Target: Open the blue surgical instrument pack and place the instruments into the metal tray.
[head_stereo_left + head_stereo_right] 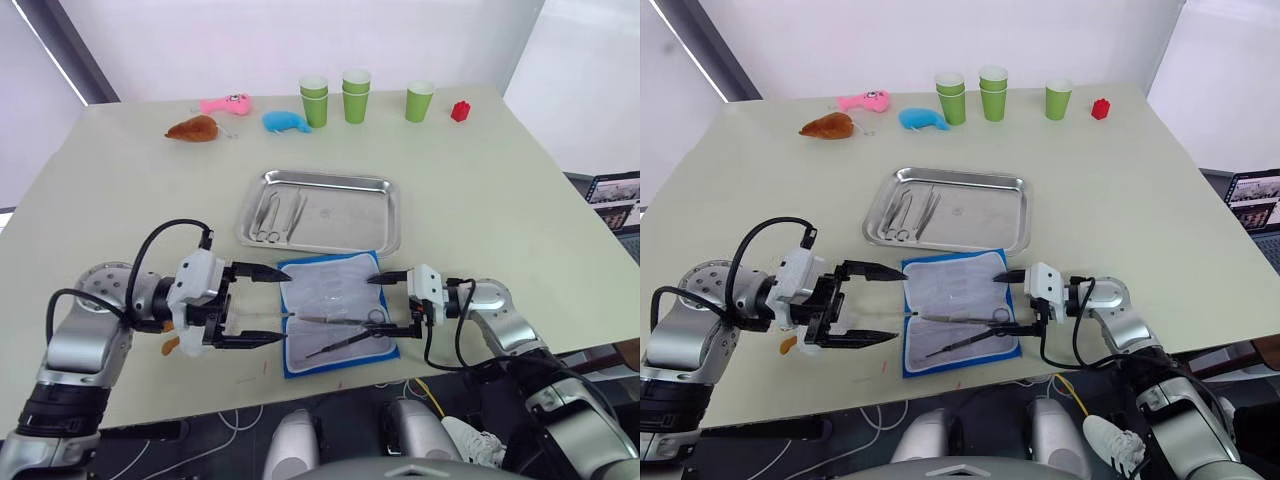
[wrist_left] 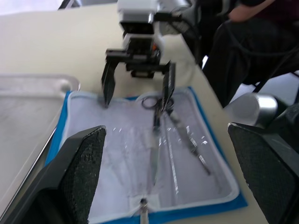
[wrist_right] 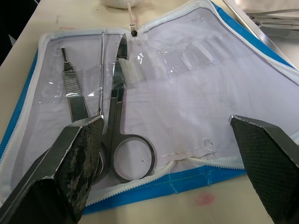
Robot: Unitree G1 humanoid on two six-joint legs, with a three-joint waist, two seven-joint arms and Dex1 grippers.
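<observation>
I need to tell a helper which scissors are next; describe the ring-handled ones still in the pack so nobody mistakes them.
On the table's near edge, before the metal tray, lies the open blue pack. On its near half lie the scissors, rings toward the right gripper. Unlike the ringless slim tools beside them, they have ring handles.

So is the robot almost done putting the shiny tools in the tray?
About halfway. The blue pack lies open, and a few instruments already sit in the metal tray. Scissors, a flat handle and a thin probe are still in the pack. Both grippers, left gripper and right gripper, are open at the pack's two sides, holding nothing, the right one by the scissors' rings.
</observation>
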